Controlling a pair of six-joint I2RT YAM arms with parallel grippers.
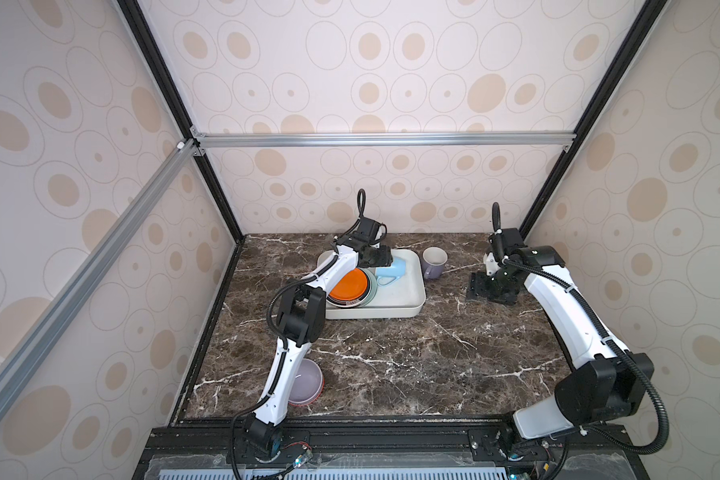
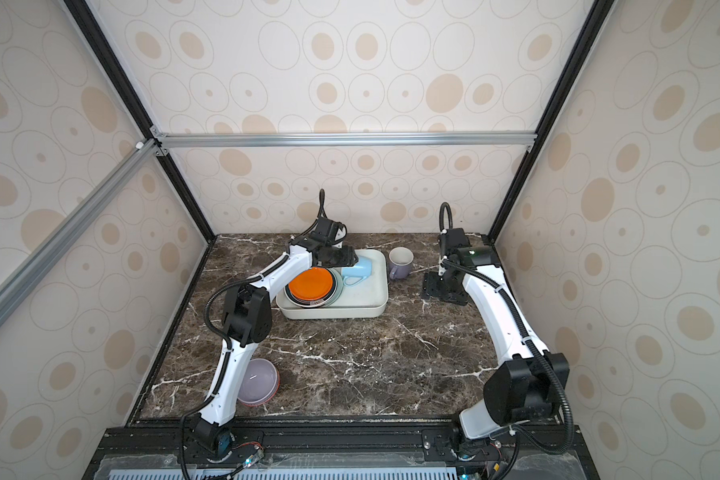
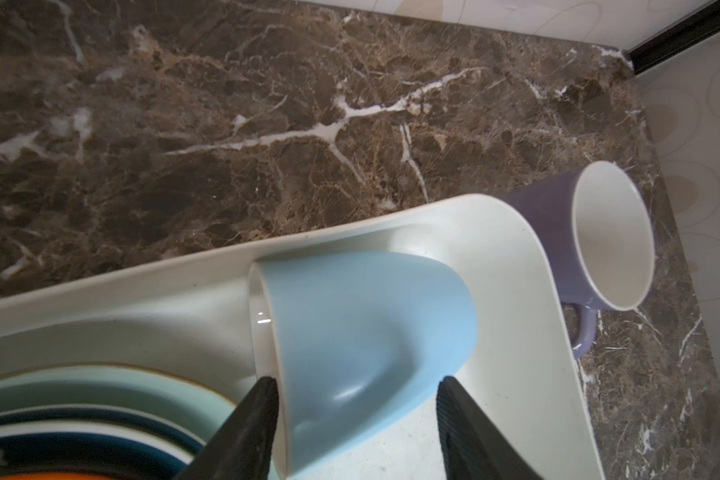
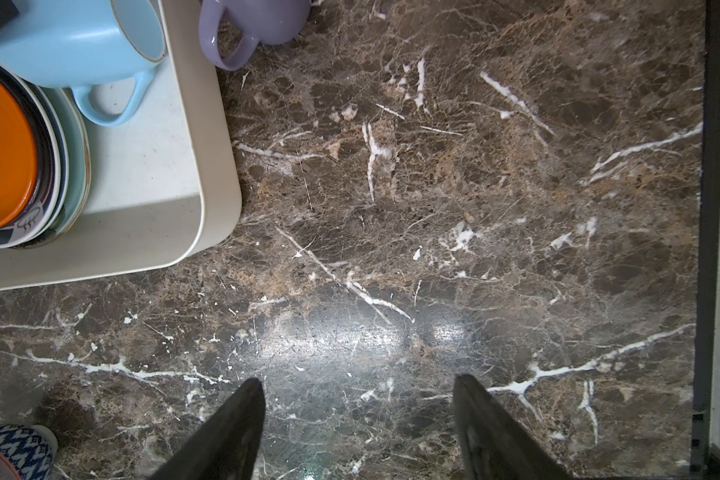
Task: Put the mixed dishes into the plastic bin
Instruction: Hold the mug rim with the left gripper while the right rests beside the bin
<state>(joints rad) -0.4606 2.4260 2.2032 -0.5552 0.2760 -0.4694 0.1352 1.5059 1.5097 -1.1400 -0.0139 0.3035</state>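
Closest to me sits the lavender bowl [image 1: 306,382], right side up on the marble table [image 1: 391,365] at the front left. The left arm hides part of it. It is well apart from the plastic bin [image 1: 416,309].

Farther back, the bin holds a stack of plates on its left side. The orange plate [image 1: 348,284] is on top. A mint-green plate [image 1: 373,286] peeks out from under the stack. I can see dark and white rims between them, but I cannot tell those plates apart.

Next to the stack, the blue mug [image 3: 362,324] lies on its side on the bin floor, at the back of the bin. The left gripper [image 3: 356,386] hangs over it with its jaws apart, one on each side of the mug. One finger [image 3: 254,415] is right at the mug's rim. The other finger [image 3: 462,424] has a bit of white bin floor showing between it and the mug, so it has no grip.

Off to the right, the right gripper [image 4: 358,386] hangs over bare table with its jaws wide and nothing between them.

Farthest back, the lavender mug [image 1: 434,262] stands upright on the table, just beside the bin's far right corner and outside it.
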